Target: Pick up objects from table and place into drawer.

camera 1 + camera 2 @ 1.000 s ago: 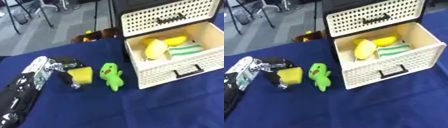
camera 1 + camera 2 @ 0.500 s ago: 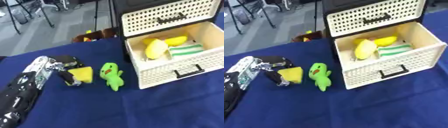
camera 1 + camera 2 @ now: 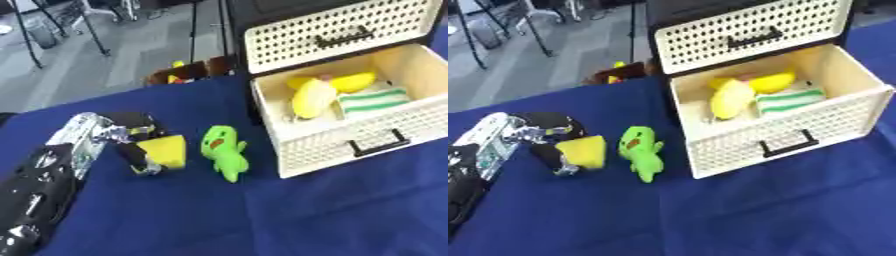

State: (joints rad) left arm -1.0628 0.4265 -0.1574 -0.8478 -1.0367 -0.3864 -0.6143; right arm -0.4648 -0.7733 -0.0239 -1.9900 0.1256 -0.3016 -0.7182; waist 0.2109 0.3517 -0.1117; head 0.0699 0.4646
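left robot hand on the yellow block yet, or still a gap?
Touching. The left eye view shows the left robot hand with its fingers curled round the yellow block, no gap between them.

I see a matt blue cloth over the table (image 3: 332, 220). The cream drawer (image 3: 789, 127) looks like perforated hard plastic. Left of it, the green toy (image 3: 224, 152) looks soft, the yellow block (image 3: 164, 151) spongy. My left hand (image 3: 131, 145) shows glossy black and silver metal.
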